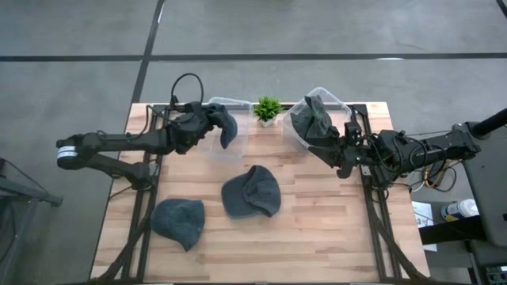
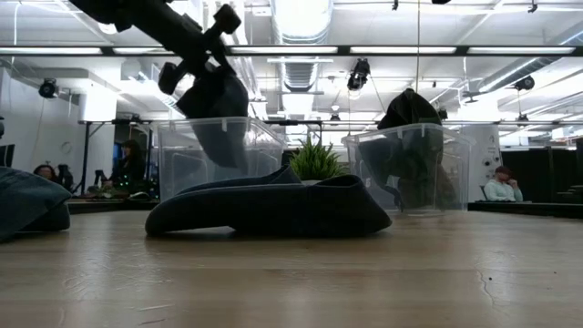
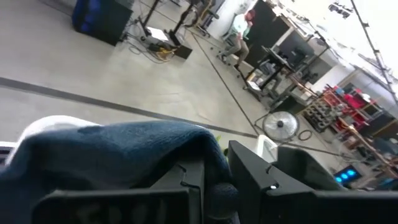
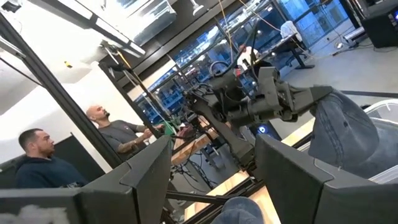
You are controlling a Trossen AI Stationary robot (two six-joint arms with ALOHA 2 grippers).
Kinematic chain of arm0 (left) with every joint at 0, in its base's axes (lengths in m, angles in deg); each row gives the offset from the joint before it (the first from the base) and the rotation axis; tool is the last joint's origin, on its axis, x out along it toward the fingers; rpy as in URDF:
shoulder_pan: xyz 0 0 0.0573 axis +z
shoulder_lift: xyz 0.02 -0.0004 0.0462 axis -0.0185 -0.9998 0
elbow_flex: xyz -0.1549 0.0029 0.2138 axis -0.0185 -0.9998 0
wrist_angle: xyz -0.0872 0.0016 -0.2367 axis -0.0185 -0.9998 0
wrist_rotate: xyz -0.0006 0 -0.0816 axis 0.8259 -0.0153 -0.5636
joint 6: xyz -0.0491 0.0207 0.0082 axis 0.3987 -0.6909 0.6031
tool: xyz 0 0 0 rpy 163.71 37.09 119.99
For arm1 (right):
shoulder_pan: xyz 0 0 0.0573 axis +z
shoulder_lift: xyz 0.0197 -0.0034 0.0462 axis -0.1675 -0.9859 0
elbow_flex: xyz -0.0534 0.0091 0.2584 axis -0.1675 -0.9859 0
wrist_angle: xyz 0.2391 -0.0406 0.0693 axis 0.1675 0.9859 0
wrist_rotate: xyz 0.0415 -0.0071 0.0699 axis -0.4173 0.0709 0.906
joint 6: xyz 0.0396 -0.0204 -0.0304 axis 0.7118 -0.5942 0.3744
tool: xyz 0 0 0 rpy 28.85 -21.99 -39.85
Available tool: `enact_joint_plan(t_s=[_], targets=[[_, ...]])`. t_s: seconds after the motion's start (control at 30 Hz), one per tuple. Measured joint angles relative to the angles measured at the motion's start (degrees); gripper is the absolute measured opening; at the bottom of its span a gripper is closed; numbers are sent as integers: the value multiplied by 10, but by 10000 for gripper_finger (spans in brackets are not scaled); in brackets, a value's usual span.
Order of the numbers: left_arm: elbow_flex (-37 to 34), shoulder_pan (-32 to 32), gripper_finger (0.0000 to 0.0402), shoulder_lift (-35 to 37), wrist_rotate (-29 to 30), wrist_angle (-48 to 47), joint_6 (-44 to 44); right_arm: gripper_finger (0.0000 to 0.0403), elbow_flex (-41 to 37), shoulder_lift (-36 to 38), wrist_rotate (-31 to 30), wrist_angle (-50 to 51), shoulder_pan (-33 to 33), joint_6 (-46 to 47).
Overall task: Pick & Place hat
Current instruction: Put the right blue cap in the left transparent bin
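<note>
Several dark blue-grey hats show. My left gripper (image 1: 212, 120) (image 3: 214, 186) is shut on one hat (image 1: 228, 127) (image 2: 219, 105), high over the left clear bin (image 1: 226, 146) (image 2: 214, 155). Another hat (image 1: 311, 119) (image 2: 408, 109) sits in the right clear bin (image 1: 337, 101) (image 2: 410, 169), its top sticking out above the rim. My right gripper (image 1: 326, 144) (image 4: 214, 168) is open beside that bin, at its near right side. Two hats lie flat on the table: one in the middle (image 1: 252, 192) (image 2: 269, 208), one near the left (image 1: 178, 220) (image 2: 27, 205). My left gripper pinches a bunched part of the hat (image 3: 186, 152) between its two fingers, coming from the table's left and slanting down. The hat is lifted clear and hangs below the fingers (image 2: 196, 59) over the left bin, its lower end dipping behind the bin's wall.
A small green potted plant (image 1: 268, 109) (image 2: 316, 159) stands between the two bins at the table's far edge. Cables run along both table sides. People (image 4: 68, 155) are in the room beyond the table. Bare wood lies along the near edge (image 1: 317, 245).
</note>
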Motion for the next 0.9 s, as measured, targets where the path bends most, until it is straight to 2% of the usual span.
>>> enact_joint_plan(t_s=[0.43,0.7,0.9], targets=[[-9,0,46,-6,0,-2,37,226,0,-13,0,2,0,0],[-11,0,46,-49,-54,-4,25,226,0,-31,0,2,0,4],[-11,0,46,-75,-68,-4,0,226,0,-36,1,2,0,7]])
